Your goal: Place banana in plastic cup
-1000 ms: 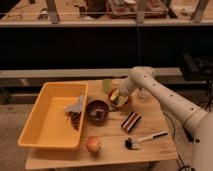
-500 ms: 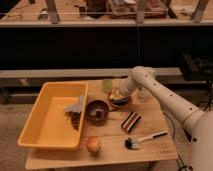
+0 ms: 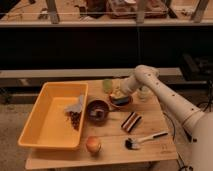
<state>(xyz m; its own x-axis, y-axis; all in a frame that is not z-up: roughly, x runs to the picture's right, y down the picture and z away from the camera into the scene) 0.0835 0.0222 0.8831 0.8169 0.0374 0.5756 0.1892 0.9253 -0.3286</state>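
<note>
Yellow tray (image 3: 37, 125): lying at the left, away from the work.
Plastic cup (image 3: 107, 85): standing upright, far side, just left of the gripper.
Gripper's own fingers: showing yellow at the gripper's tip, over a dark bowl (image 3: 126, 103).
Gripper (image 3: 119, 95): hovering over that bowl; pinching or spread, I cannot tell.
Risk: the cup looking narrow and light, an off-centre release would risk a tip-over or a bounced-out banana.

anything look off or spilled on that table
Nothing looks spilled or tipped. The plastic cup stands upright behind the bowl, and the hand is down at that bowl. One mild oddity: a crumpled grey thing lies against the right wall of the yellow tray.
</note>
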